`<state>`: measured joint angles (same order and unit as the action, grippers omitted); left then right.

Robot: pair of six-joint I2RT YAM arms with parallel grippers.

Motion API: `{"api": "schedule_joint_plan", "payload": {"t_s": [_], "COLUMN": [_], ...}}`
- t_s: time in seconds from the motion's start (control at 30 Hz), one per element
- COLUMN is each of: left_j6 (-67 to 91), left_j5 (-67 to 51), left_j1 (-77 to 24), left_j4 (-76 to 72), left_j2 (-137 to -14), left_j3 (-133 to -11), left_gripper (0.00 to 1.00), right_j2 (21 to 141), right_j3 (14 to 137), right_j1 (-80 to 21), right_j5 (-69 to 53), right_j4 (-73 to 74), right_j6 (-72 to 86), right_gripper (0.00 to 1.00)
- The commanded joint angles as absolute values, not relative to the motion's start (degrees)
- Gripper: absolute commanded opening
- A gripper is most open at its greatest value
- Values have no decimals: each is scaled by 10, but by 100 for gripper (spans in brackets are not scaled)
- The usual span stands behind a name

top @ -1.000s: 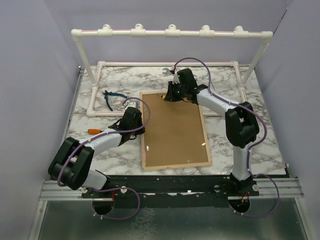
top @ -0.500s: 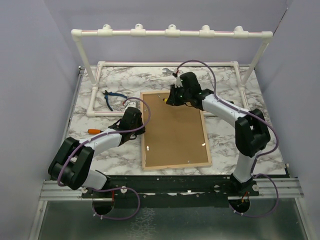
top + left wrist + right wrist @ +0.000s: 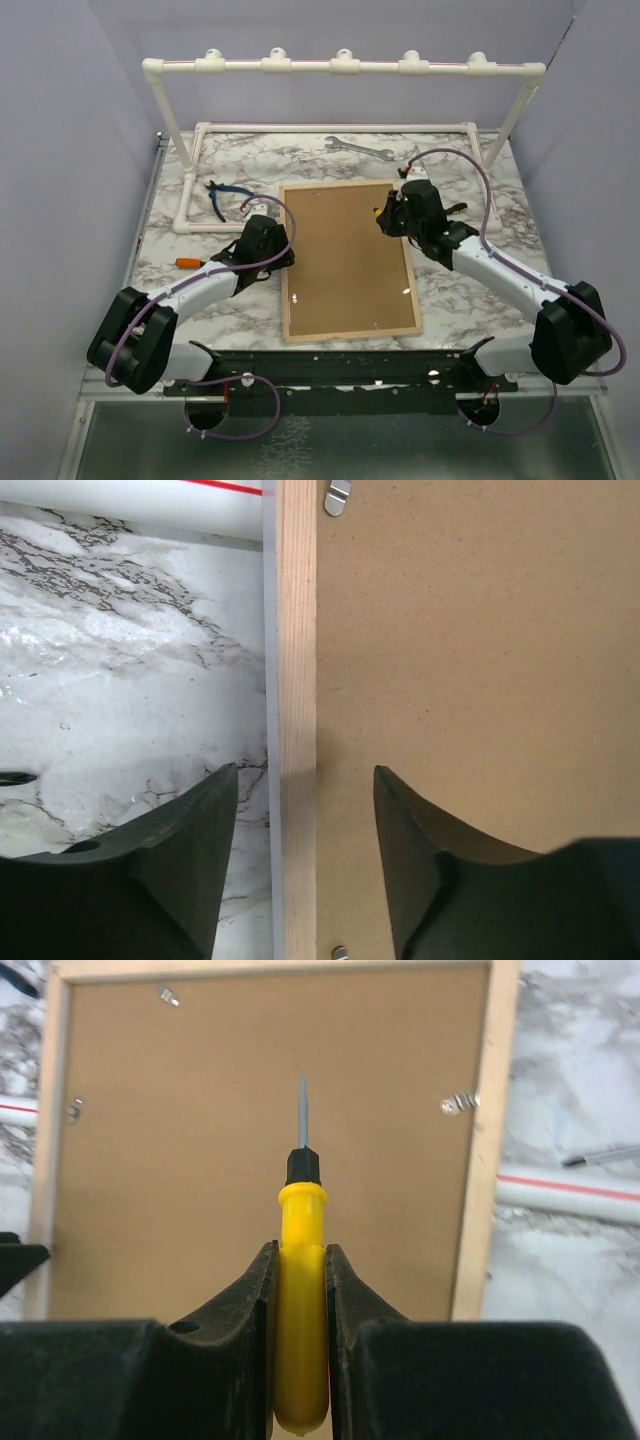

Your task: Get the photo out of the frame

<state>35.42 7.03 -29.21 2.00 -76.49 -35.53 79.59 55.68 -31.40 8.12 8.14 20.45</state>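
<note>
- Nearest, the left gripper (image 3: 305,775) sits at the left long edge of the frame (image 3: 345,260), about halfway along it.
- Its jaws stand apart and grip nothing. One finger (image 3: 185,850) hangs over the marble table (image 3: 470,180) and the other finger (image 3: 440,860) over the board (image 3: 480,660). The wood rim (image 3: 296,660) runs between them with a gap on each side.
- The frame lies flat and face down in the middle of the table, its long side running near to far. The brown board faces up inside the light rim.
- The photo cannot be seen, because only the frame's back shows.
- Small metal clips (image 3: 455,1103) sit just inside the rim, on the board's edge.
- An orange-handled tool (image 3: 185,262) lies on the table left of the left arm. It is too small to say what it is.
- Farther on, the right gripper (image 3: 300,1248) is at the frame's right edge near the far corner. It is clamped on a yellow-handled screwdriver (image 3: 301,1210).
- The blade points out across the board. Its tip is held above the board, not touching it.
- Blue-handled pliers (image 3: 225,195) lie left of the frame's far left corner, apart from it.
- A wrench (image 3: 358,147) lies on the marble beyond the frame's far edge.
- A white pipe rack (image 3: 340,65) stands at the back.
</note>
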Motion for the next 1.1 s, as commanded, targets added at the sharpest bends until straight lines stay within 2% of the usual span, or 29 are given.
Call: {"api": "schedule_joint_plan", "payload": {"t_s": [0.0,0.1,0.3,0.63,1.07], "left_j6": [362,361,355,343,327], "left_j5": [81,80,81,101,101], "left_j1": [-293,-293,-293,-293,-293], "left_j4": [28,29,31,25,9], "left_j2": [-733,-720,-715,-745,-791], "left_j3": [-341,-338,-341,-346,-363], "left_gripper": [63,69,70,60,48], "right_j2": [710,672,638,584,698], "right_j3": [490,452,410,319,390], "right_j1": [-313,-313,-313,-313,-311], "right_j5": [150,162,191,181,216], "right_j4": [78,80,116,52,87], "right_j6": [243,251,285,278,254], "right_gripper": [1,1,1,1,1]}}
